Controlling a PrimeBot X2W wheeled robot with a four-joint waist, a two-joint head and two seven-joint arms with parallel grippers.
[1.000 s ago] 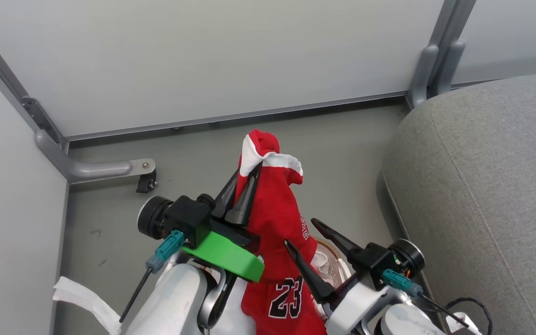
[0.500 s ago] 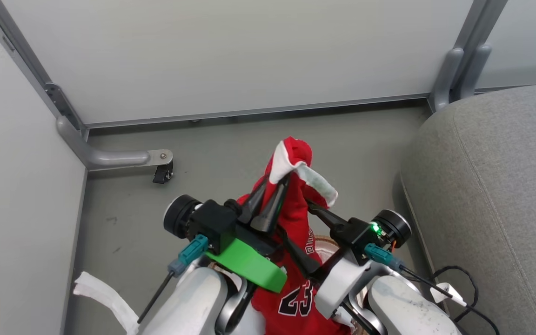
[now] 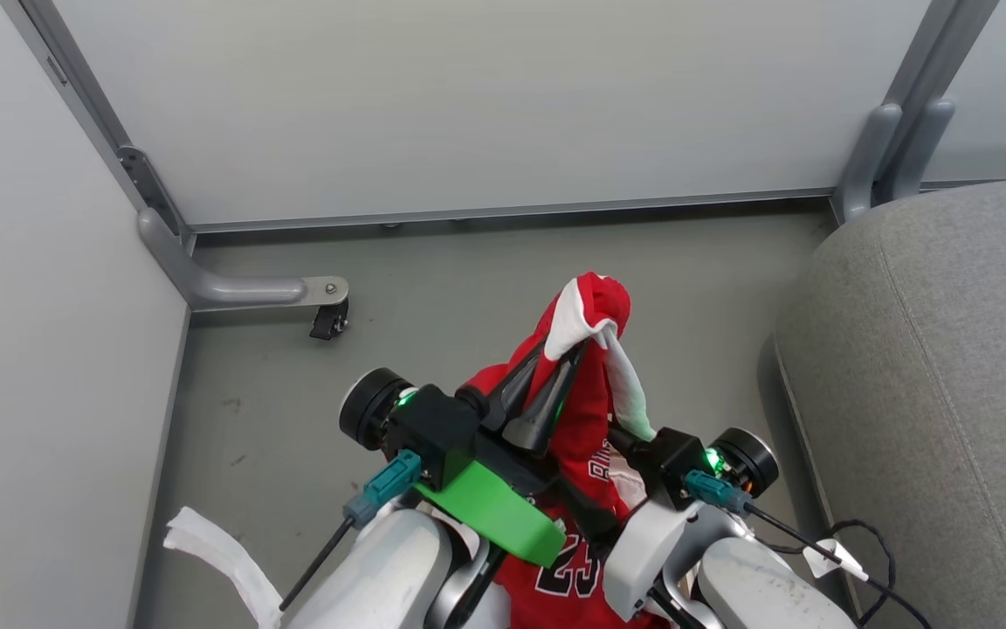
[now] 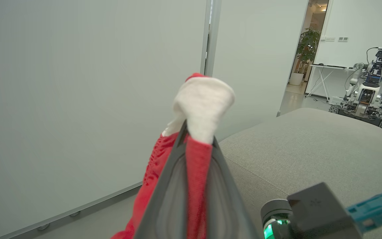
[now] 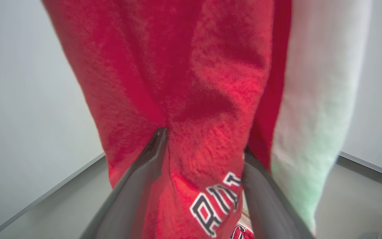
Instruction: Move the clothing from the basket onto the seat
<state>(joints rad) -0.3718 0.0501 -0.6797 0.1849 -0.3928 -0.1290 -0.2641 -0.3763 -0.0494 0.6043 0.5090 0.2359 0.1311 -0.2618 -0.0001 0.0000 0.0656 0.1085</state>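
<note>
Your left gripper (image 3: 566,355) is clamped shut on the red jersey (image 3: 586,411). It pinches the cloth just under a bunch of white trim (image 4: 204,99) and holds it up clear of the grey floor (image 3: 433,279), left of the seat (image 3: 931,393) in the head view and not touching it. The cloth hangs down from that pinch, and the lettering and part of the black "23" show lower down, between your two forearms. Your right gripper (image 5: 204,146) sits nearer the seat than the left one, its jaws parted with a fold of the jersey lying between the two fingers. You cannot tell from these views whether the pads press on it. In the left wrist view the seat's rounded top lies beyond and below the held cloth, and a second robot (image 4: 370,86) stands on the far side of the seat.
</note>
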